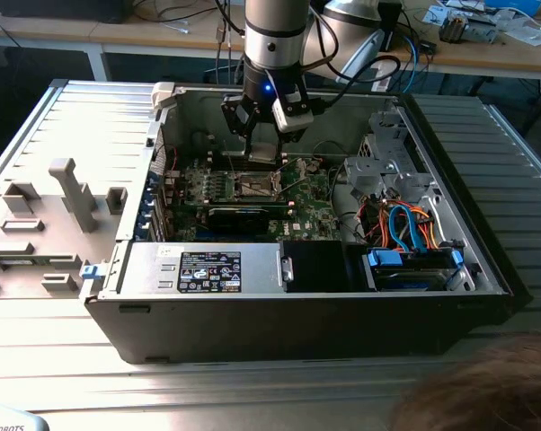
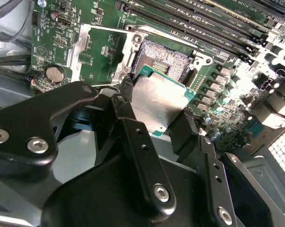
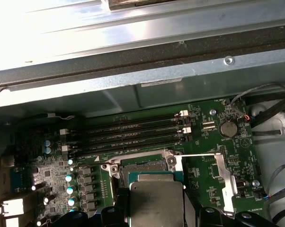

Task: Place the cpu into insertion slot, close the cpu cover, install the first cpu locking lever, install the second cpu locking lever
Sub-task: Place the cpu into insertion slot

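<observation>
We saw an open black computer case (image 1: 297,328) filling the middle of the exterior view, resting on a ridged metal table (image 1: 252,386). Along its lower left lay a grey power supply (image 1: 145,269); blue and orange cables (image 1: 405,224) tangled at the right. A long black card (image 1: 243,215) crossed the green motherboard (image 1: 311,215). At the exterior view's left sat a grey fixture tray (image 1: 50,229). In the first wrist view, parallel memory slots (image 3: 133,135) and a round coin battery (image 3: 227,127) showed on that board.

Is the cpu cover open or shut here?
Open: the cpu cover is swung back beside the insertion slot, whose contacts are bare, while the gripper holds the cpu near it.
</observation>
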Tool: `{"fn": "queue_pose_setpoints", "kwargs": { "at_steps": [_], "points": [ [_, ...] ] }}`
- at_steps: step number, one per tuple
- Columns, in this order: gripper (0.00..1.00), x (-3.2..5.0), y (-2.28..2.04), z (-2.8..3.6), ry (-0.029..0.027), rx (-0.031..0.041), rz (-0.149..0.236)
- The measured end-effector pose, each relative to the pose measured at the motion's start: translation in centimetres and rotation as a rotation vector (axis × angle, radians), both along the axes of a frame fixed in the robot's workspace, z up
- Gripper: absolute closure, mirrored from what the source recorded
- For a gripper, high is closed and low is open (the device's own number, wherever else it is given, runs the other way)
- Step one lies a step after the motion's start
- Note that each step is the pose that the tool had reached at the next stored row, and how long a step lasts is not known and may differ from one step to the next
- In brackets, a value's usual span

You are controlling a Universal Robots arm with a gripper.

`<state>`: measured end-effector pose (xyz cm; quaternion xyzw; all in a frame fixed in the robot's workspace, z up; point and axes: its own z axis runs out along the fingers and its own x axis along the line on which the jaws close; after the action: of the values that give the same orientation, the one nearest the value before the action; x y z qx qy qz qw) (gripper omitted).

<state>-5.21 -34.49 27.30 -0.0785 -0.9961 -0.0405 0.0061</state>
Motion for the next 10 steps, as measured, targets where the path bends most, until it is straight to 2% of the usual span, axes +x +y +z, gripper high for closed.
{"fn": "queue_pose_setpoints", "kwargs": {
  "at_steps": [10],
  "points": [
    [0.45,0.0,0.0,-0.07,0.0,0.0,-0.011]
  ]
}}
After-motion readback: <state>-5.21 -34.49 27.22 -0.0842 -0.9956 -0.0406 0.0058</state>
